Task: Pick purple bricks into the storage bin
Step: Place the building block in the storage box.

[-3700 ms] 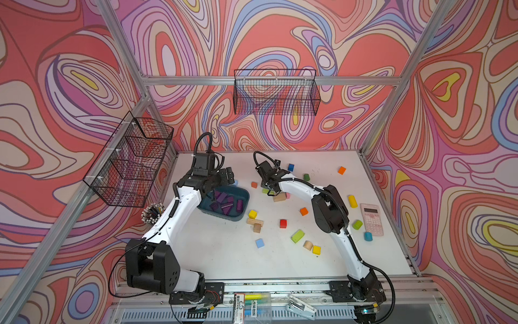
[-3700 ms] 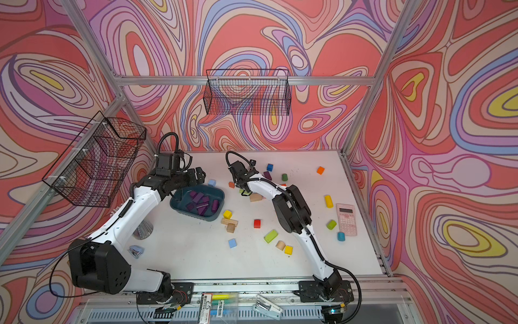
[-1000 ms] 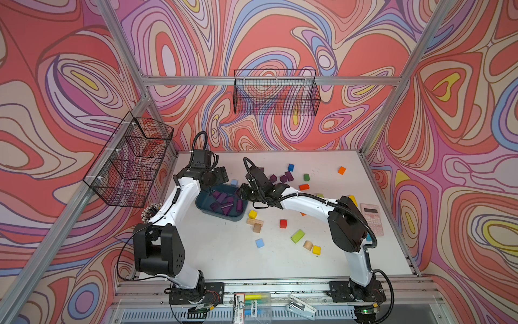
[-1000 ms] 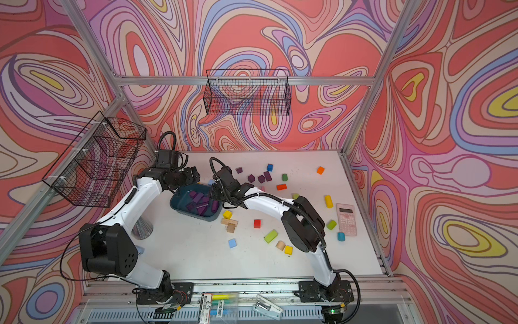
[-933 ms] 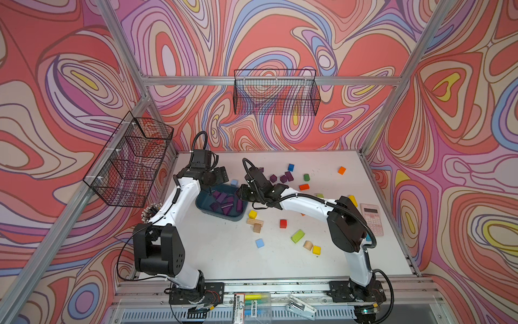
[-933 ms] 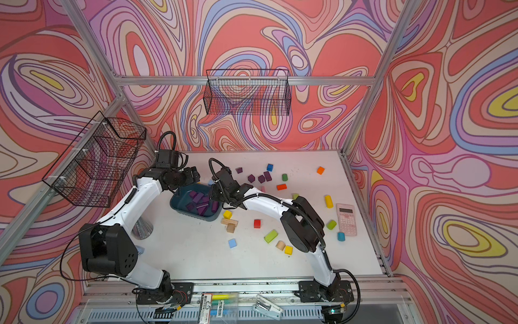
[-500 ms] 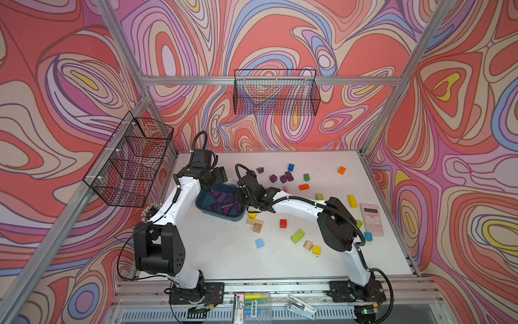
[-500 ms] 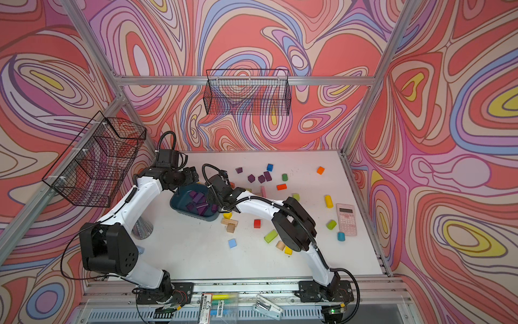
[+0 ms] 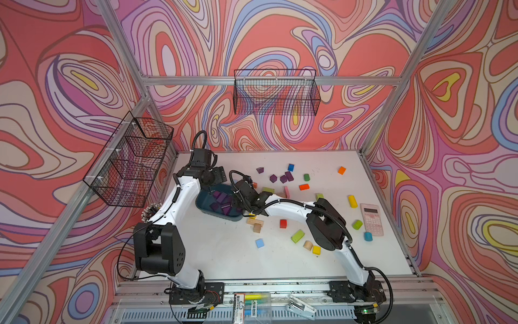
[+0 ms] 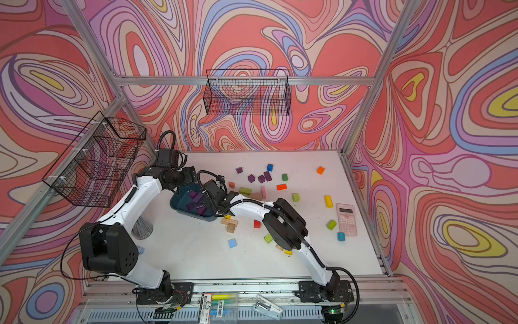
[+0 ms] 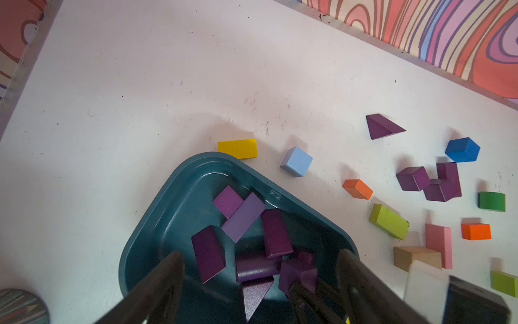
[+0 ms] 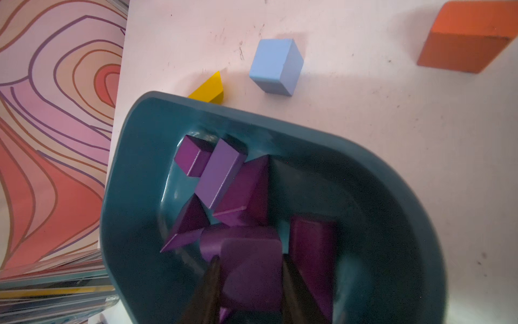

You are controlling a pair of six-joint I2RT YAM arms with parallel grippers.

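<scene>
In both top views the right gripper (image 9: 235, 202) (image 10: 209, 206) is reaching in over the bin (image 9: 200, 204) (image 10: 177, 202), and the left gripper (image 9: 217, 175) is hanging just beyond the bin's far edge. Four purple bricks (image 9: 273, 178) are lying loose on the table (image 9: 224, 252), well apart from the bin, among blocks of other colours (image 9: 304, 186).

In the left wrist view the left gripper (image 11: 259, 254) is standing wide open with nothing between its fingers, looking down into the bin (image 11: 168, 190), where a heap of purple bricks (image 11: 244, 216) is lying. The loose ones are showing here as a wedge (image 11: 384, 127), a cube (image 11: 412, 178) and two pieces touching each other (image 11: 443, 186).

In the right wrist view the right gripper (image 12: 251, 280) is clamping one purple brick, the held brick (image 12: 252, 263), low inside the bin (image 12: 134, 146). I cannot tell whether it is touching the pieces beneath.

The job is looking well past halfway: roughly seven or eight bricks are sitting inside. The held brick is waiting to be let go, and the four on the table are waiting to be fetched.
</scene>
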